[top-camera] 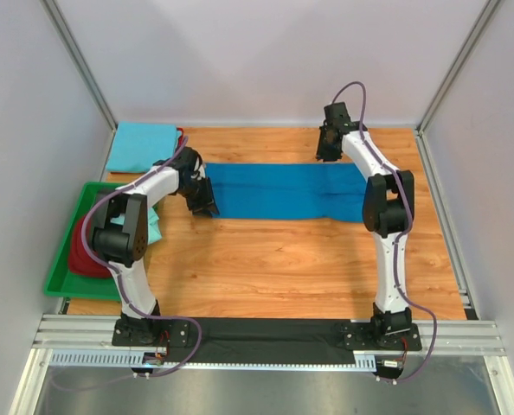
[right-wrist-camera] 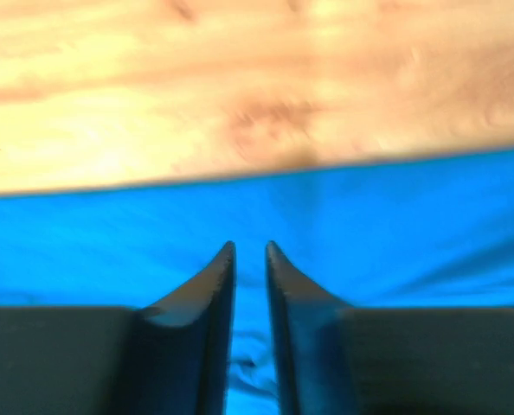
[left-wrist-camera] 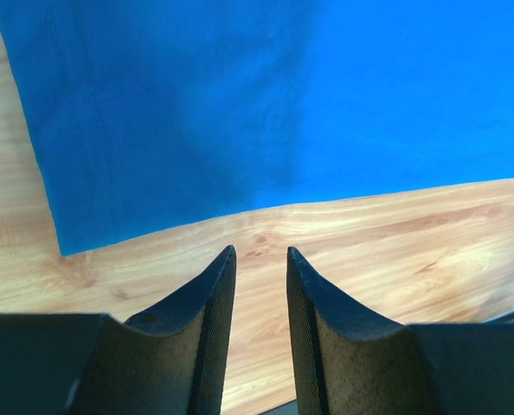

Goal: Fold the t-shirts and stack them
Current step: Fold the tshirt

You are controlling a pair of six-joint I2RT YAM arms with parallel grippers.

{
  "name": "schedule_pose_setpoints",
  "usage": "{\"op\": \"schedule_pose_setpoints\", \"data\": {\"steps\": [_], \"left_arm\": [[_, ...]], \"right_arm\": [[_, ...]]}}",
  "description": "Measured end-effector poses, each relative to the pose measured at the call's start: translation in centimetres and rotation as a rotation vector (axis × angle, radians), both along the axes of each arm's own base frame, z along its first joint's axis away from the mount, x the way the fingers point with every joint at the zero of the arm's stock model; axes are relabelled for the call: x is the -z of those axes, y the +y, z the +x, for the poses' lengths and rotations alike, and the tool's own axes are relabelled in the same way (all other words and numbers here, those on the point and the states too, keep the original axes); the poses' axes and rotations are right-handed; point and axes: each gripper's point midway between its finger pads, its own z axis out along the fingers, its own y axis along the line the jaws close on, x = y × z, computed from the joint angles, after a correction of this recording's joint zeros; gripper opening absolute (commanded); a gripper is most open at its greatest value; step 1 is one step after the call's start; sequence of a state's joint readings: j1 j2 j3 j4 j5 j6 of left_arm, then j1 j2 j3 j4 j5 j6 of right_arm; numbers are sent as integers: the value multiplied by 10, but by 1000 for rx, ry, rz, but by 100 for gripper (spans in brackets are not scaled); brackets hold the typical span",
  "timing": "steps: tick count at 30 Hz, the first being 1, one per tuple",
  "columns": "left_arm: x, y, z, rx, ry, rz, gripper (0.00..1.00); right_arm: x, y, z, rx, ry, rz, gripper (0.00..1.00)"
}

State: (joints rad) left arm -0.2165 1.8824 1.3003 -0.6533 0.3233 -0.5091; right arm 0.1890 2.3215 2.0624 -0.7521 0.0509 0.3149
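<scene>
A royal blue t-shirt (top-camera: 283, 192) lies folded into a long strip across the middle of the wooden table (top-camera: 283, 268). My left gripper (top-camera: 207, 204) sits at the strip's left end. In the left wrist view the left gripper (left-wrist-camera: 261, 251) is open over bare wood, with the shirt's edge (left-wrist-camera: 240, 112) just ahead of its tips. My right gripper (top-camera: 329, 149) hovers over the shirt's far edge. In the right wrist view the right gripper (right-wrist-camera: 250, 246) is blurred. Its jaws stand a narrow gap apart, with blue cloth (right-wrist-camera: 395, 233) showing beneath.
A sky blue shirt (top-camera: 142, 145) lies folded at the back left, with a red one (top-camera: 181, 134) peeking out beside it. The green tray (top-camera: 62, 278) at the left holds a maroon shirt (top-camera: 82, 252) and a pale aqua one (top-camera: 154, 228). White walls enclose the table.
</scene>
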Motion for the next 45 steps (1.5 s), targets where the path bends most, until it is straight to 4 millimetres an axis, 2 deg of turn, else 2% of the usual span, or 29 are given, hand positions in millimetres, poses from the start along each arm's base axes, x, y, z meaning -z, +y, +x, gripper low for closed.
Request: {"op": "schedule_pose_setpoints", "data": {"steps": [2,3,6,8,10,13,17,21,23,25,28,33,37,45], "left_arm": [[3,2,-7,-2,13,6,38],[4,3,-9,-3,16,10,37],[2,5,-11,-5,11,15,38],[-1,4,-9,-5,-5,13,38],[-5,2,-7,2,-24,4,39],[-10,-7,-3,30,-56,-24,44],[-20,-40,-1,110,-112,-106,46],[-29,-72,-8,191,-140,-180,46],[-31,-81,-13,218,-141,-204,46],[-35,-85,-17,233,-142,-219,46],[-43,-84,-24,249,-159,-226,45],[-68,-75,-44,283,-221,-225,45],[-80,-69,-56,297,-256,-210,45],[-71,-54,-53,261,-236,-135,43]], "right_arm": [[-4,4,9,5,-27,7,39],[-4,3,9,11,-25,3,48],[-2,-8,1,70,5,-14,52],[0,-17,-13,113,53,-14,53],[-2,-31,-28,167,97,-22,59],[-9,-56,-46,265,143,-27,59],[-11,-99,-76,441,193,87,55],[7,-156,-108,635,254,196,49],[18,-170,-115,688,272,227,44],[28,-171,-120,712,284,266,41],[39,-159,-123,719,300,337,35],[40,-151,-116,722,284,406,33],[39,-153,-113,722,270,408,44],[37,-161,-119,682,265,337,53]]}}
